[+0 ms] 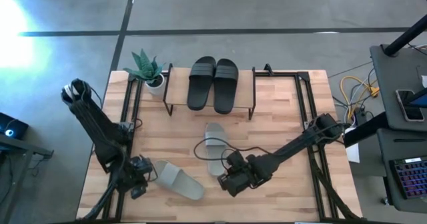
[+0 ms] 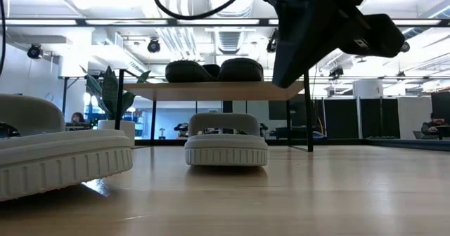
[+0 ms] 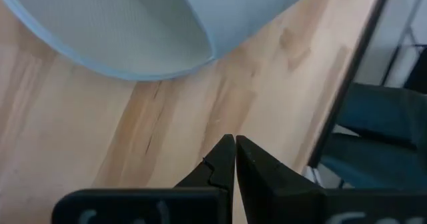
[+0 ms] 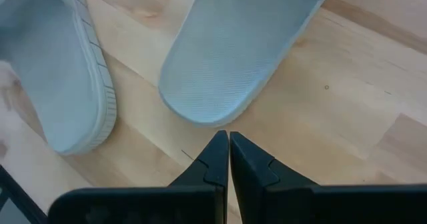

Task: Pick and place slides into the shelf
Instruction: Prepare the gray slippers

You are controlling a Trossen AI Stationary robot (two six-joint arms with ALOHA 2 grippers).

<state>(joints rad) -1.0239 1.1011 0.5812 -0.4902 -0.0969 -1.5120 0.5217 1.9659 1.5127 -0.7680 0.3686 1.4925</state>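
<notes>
The matte black pair sits on the shelf, a pale board on thin black legs. Two light grey slides with ribbed soles lie on the plank worktop: one just ahead of the right tool, one beside the left tool. Wrist views show both tools' fingers pressed together, holding nothing. The low view shows the strap arches.

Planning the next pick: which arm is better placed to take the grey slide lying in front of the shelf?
Likely the right: its gripper, shut, sits just behind that grey slide. The left gripper is by the other grey slide.
</notes>
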